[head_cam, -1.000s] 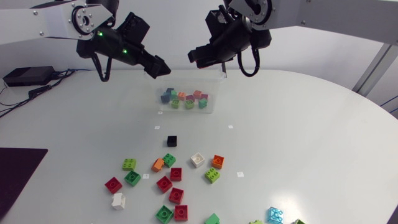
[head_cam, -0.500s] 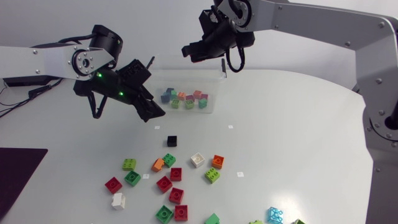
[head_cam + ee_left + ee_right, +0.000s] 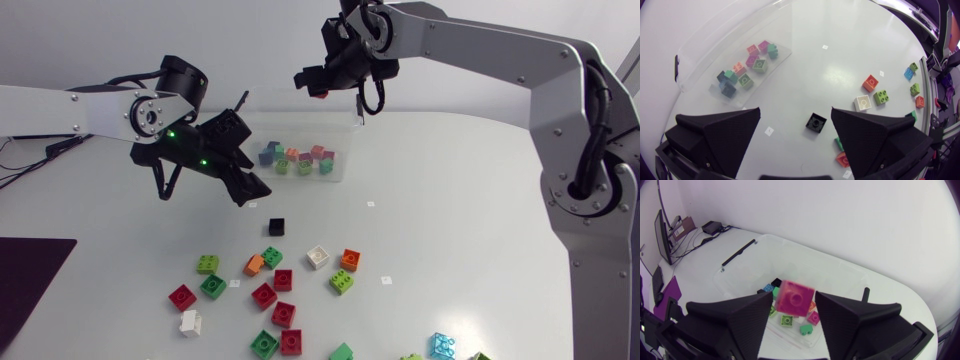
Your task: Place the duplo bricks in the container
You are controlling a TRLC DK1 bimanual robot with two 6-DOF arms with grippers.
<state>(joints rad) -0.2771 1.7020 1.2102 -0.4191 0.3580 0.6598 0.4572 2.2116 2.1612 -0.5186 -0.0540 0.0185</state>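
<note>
A clear container (image 3: 346,170) at the back of the table holds several small bricks. My right gripper (image 3: 309,84) hangs above its rear rim, fingers apart, with a pink-red brick (image 3: 796,299) loose and blurred between them, over the container (image 3: 790,247). That brick (image 3: 320,93) shows at the fingertips from above. My left gripper (image 3: 256,192) is open, low over the table just in front of the container. A black brick (image 3: 816,122) lies on the table ahead, between its fingers (image 3: 730,130). The same black brick (image 3: 276,227) sits alone below the gripper.
Several loose bricks in red, green, orange and white (image 3: 283,280) are scattered across the near half of the table. More bricks (image 3: 442,346) lie at the front right edge. A dark mat (image 3: 25,280) sits at the left edge.
The right gripper's fingers have parted around the pink-red brick above the container. The left arm has swung down and forward from beside the container toward the black brick.
</note>
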